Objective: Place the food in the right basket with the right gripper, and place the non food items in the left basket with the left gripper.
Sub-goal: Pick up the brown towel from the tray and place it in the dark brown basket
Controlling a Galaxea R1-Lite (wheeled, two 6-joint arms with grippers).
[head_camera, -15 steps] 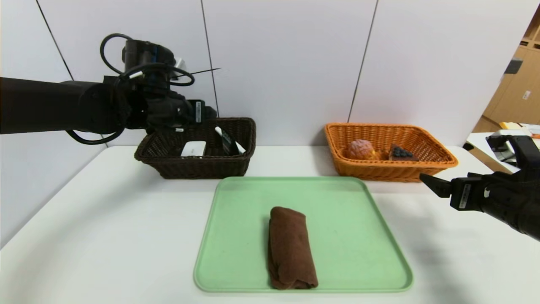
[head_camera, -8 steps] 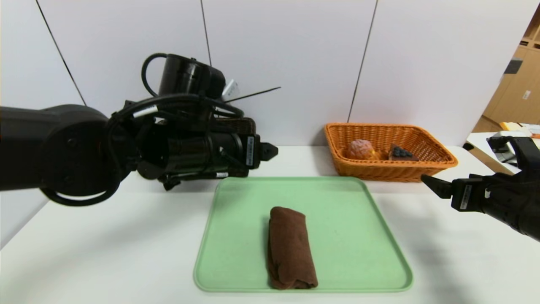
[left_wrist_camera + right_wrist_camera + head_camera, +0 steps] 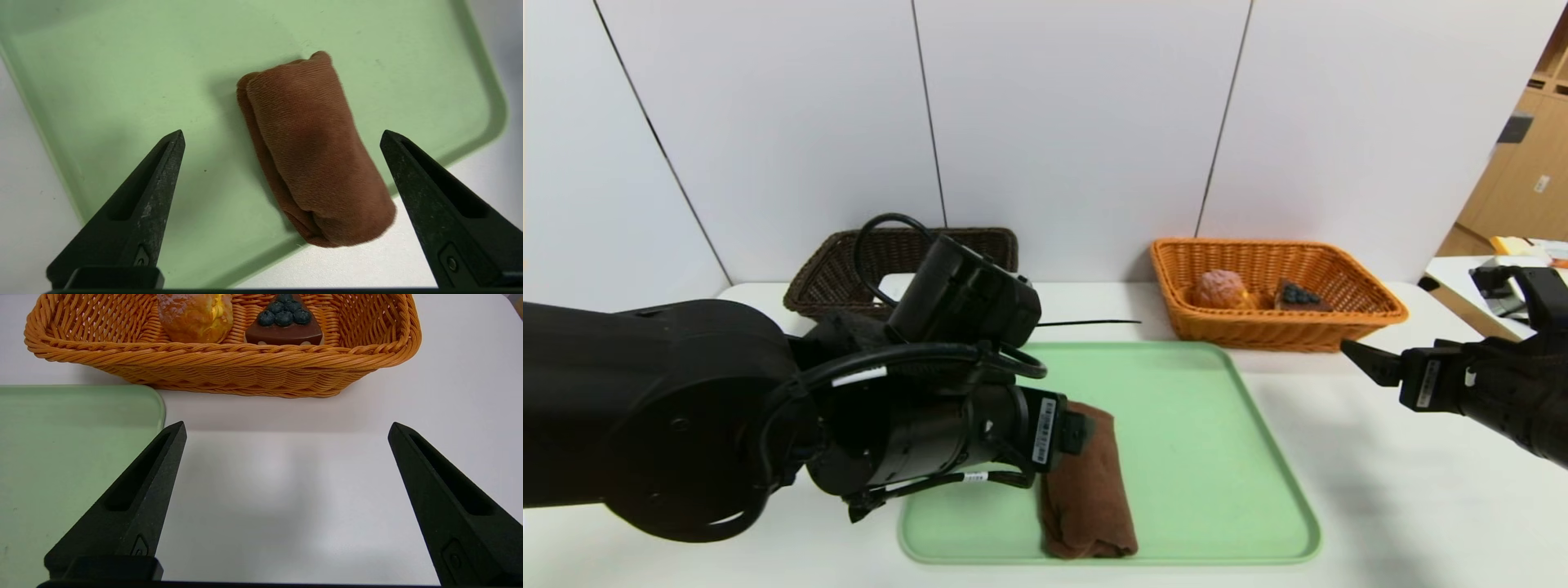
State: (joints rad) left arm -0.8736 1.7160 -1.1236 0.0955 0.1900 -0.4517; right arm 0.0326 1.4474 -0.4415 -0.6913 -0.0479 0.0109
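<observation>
A rolled brown towel (image 3: 1094,498) (image 3: 314,151) lies on the green tray (image 3: 1217,457) (image 3: 122,81), near its front edge. My left gripper (image 3: 1078,430) (image 3: 282,134) hovers just above the towel, open, with a finger on either side and touching nothing. The dark brown left basket (image 3: 833,278) stands at the back left, largely hidden by my left arm; a bit of the white case (image 3: 892,283) shows inside. The orange right basket (image 3: 1372,314) (image 3: 229,359) holds the bun (image 3: 1219,288) (image 3: 196,314) and the cake slice (image 3: 1298,296) (image 3: 284,328). In front of it my right gripper (image 3: 1372,363) (image 3: 287,424) hangs open and empty.
The white table (image 3: 1380,490) runs to a panelled wall close behind both baskets. My left arm's bulk covers the front left of the table. A second table (image 3: 1462,278) stands off to the far right.
My left arm has swung away from the dark basket, forward and down over the tray to the towel, its jaws opening slightly wider. The right arm has stayed still.
</observation>
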